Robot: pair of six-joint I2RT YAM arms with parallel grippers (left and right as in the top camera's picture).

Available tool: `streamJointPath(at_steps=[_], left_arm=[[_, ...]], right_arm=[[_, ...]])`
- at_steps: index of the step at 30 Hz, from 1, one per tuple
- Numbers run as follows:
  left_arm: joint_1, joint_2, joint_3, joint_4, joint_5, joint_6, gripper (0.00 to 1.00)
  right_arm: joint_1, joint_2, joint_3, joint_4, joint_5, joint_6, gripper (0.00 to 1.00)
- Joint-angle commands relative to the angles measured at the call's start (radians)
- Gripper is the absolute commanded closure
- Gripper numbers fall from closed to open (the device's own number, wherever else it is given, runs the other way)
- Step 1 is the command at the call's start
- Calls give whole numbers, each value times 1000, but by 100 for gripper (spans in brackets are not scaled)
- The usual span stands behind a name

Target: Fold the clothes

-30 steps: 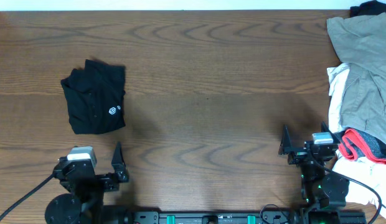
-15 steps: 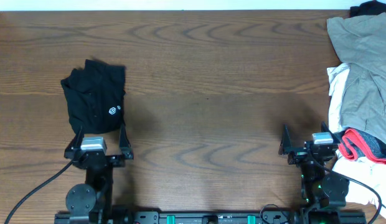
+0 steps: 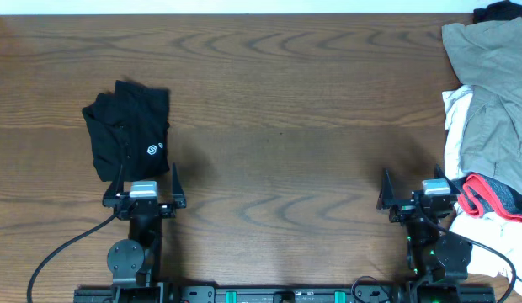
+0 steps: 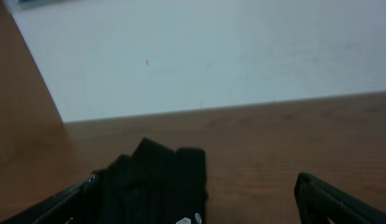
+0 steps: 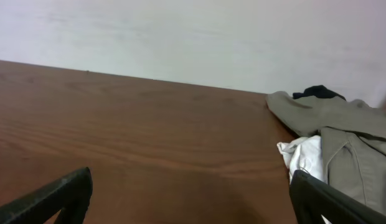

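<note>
Clothes (image 3: 128, 141), a single black garment with a small white logo facing up, lie bunched in a compact bundle on the left part of the wooden worktop (image 3: 286, 101), just beyond the left pincer (image 3: 147, 181). That pincer sits at the near edge with its two fingers spread wide and nothing between them. From overhead its tips reach the bundle's near edge, but whether they touch the fabric cannot be told. Through the left wrist camera the left pincer (image 4: 196, 180) frames the clothes (image 4: 159, 180) ahead, nearer its left finger than its right. The right pincer (image 3: 411, 181) rests at the near edge on the other side, well apart from the bundle, its fingers likewise fully spread and empty. In its own camera the right pincer (image 5: 190, 180) faces bare wood. Just beside it on the right lies a red and dark item (image 3: 488, 195) on white cloth (image 3: 456, 126). Beyond that, a khaki garment (image 3: 492, 93) spreads toward the far right corner, where a small black piece (image 3: 501, 11) sits at the worktop's far edge. Between the two pincers and the clothes nothing blocks the way.
</note>
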Motion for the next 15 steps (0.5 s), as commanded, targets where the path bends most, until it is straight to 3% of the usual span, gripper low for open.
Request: streamJointPath(at_steps=[1, 9, 15], left_arm=[[5, -9, -2, 1, -8, 21, 2], [5, -8, -2, -183, -5, -24, 2], [5, -1, -2, -179, -4, -24, 2]], right_arm=[[7, -1, -2, -5, 11, -13, 1], [7, -1, -2, -5, 11, -13, 1], [7, -1, -2, -5, 11, -13, 1]])
